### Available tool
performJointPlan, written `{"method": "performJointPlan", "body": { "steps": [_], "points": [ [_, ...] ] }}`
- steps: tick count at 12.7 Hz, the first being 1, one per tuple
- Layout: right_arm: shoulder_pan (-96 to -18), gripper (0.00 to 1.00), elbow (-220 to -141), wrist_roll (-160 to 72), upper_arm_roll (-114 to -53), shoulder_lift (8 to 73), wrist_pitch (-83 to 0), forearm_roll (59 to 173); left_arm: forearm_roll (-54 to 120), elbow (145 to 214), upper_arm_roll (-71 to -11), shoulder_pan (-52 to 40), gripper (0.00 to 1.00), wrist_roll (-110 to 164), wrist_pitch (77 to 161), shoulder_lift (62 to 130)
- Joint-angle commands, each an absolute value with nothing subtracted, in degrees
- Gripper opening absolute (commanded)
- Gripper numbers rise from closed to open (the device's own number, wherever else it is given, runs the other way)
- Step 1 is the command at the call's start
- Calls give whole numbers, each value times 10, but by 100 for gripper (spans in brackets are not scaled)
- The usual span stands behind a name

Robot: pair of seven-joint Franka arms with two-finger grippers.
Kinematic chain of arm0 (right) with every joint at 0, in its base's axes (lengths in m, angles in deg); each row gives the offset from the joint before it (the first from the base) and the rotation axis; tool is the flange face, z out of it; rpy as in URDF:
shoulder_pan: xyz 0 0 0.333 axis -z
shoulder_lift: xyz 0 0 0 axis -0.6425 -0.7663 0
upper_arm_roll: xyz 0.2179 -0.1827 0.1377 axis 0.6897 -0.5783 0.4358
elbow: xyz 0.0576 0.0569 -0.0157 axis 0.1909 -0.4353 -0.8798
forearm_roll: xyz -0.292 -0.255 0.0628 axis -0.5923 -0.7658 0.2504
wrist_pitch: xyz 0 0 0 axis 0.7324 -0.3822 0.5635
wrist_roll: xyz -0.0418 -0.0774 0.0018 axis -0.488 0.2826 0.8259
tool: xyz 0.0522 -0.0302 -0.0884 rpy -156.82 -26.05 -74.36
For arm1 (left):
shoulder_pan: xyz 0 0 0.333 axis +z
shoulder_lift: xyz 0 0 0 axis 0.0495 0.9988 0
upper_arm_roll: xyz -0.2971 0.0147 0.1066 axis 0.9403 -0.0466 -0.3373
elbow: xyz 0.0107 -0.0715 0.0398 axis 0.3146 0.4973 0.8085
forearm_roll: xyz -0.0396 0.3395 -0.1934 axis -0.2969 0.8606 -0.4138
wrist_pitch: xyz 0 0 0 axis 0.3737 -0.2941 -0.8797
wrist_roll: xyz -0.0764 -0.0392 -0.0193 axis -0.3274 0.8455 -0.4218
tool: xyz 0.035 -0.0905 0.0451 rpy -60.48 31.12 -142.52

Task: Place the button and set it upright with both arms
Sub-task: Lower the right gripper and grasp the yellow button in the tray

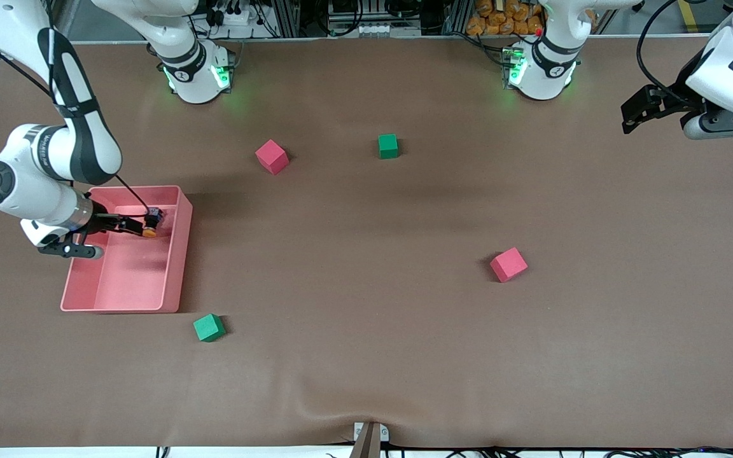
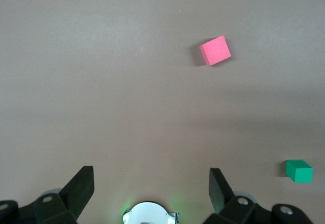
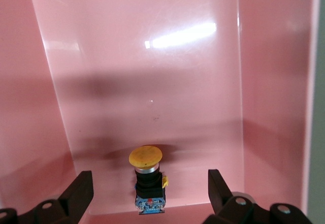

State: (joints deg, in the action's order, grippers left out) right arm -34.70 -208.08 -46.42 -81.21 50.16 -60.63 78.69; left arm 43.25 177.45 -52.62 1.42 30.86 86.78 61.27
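the right gripper [image 3: 147, 196] hangs over the pink tray [image 1: 175, 254], jaws spread wide above the orange-capped button [image 3: 146, 176] lying on the tray floor near a wall, nothing pinched yet. pick-up stage; next, a clean squeeze on its body. the left gripper [image 2: 150, 183] waits open over bare table. no legible writing.

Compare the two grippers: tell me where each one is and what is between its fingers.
The right gripper reaches down over the pink tray, while the left gripper hangs over bare table at the left arm's end, waiting. The right gripper's open fingers have the button below them, not between them; the left gripper's have nothing between them. Both are black, two-fingered and open.
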Motion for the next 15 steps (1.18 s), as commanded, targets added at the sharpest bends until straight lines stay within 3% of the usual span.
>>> {"method": "performJointPlan", "body": {
  "steps": [1,4,10,15],
  "points": [
    [-338,100,-2091,-458,-805,490,-631,775,426,1769,-523,20,100,298,858,610],
    [-336,100,-2092,-457,-805,475,-638,775,426,1769,-523,20,100,298,855,610],
    [-344,100,-2083,-412,-803,498,-550,782,426,1769,-523,20,100,298,854,610],
    [-338,100,-2091,-368,-802,474,-566,786,426,1769,-523,20,100,298,850,608]
  ]
}}
